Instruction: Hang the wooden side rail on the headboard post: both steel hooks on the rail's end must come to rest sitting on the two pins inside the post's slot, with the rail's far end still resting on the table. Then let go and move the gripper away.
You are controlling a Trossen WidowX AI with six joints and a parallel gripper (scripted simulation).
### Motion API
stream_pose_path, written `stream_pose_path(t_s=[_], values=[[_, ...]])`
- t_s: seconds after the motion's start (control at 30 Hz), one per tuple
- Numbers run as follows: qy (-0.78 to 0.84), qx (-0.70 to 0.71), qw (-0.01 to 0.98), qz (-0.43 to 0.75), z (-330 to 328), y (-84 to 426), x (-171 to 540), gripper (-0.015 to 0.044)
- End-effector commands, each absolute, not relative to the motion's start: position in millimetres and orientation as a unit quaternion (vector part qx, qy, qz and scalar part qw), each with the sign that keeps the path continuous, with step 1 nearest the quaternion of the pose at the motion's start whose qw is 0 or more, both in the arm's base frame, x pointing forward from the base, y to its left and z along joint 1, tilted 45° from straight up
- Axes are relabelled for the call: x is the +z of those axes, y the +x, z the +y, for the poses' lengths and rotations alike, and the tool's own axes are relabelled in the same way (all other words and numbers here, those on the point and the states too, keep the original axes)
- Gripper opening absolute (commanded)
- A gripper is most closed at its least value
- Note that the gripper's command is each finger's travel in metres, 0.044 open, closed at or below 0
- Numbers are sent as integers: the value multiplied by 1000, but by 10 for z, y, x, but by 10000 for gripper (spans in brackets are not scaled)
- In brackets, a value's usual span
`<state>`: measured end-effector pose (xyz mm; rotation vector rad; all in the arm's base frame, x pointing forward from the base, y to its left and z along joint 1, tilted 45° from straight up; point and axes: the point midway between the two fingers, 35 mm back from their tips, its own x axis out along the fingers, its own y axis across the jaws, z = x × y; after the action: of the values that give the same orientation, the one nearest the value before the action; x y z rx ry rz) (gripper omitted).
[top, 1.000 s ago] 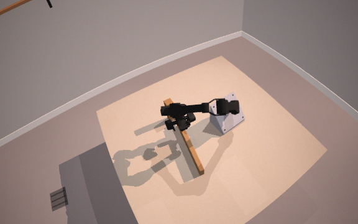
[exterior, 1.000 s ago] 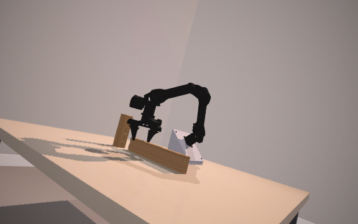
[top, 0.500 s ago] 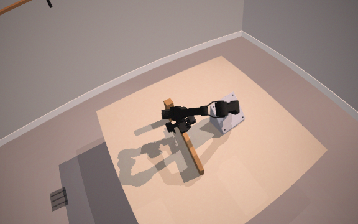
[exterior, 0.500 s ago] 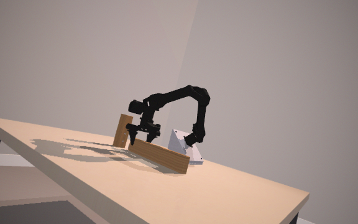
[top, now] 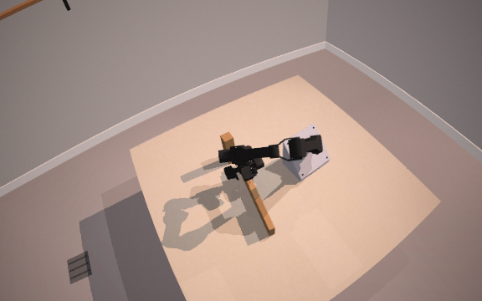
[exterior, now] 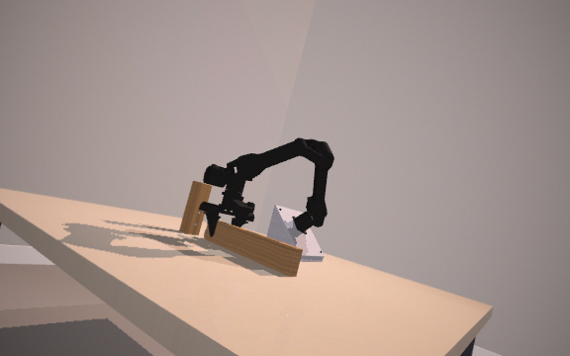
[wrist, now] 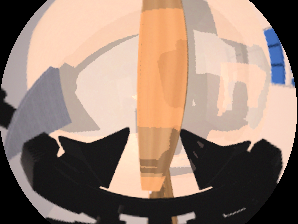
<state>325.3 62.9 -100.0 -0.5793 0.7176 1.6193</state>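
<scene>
While the arm (top: pixel 262 152) (exterior: pixel 280 152) reaches over it, the rail: on the table (top: pixel 350 180) (exterior: pixel 339 297) (wrist: pixel 50 40), right of the post in the exterior view, its far end toward the lower right

Rail (top: pixel 262 209) (exterior: pixel 260 247) (wrist: pixel 162 75): upright down the middle of the wrist view

Post (top: pixel 227 138) (exterior: pixel 197 205) (wrist: pixel 168 188): standing left of the rail's near end in the exterior view

Gripper (top: pixel 243 171) (exterior: pixel 225 228) (wrist: pixel 154 131): jaws apart, one finger each side of the rail, nothing clamped

Hooks: too small to make out
</scene>
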Motion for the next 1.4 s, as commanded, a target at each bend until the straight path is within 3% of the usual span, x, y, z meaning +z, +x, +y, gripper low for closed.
stream_pose_path(t_s=[0.0, 0.2, 0.4, 0.5, 1.37], values=[[-246, 697, 598, 310, 635, 3237, -1008, 283], [-246, 697, 598, 310, 635, 3237, -1008, 125], [-246, 697, 598, 310, 635, 3237, -1008, 85], [-246, 697, 598, 310, 635, 3237, -1008, 6], [-273, 711, 586, 278, 634, 3237, -999, 0]])
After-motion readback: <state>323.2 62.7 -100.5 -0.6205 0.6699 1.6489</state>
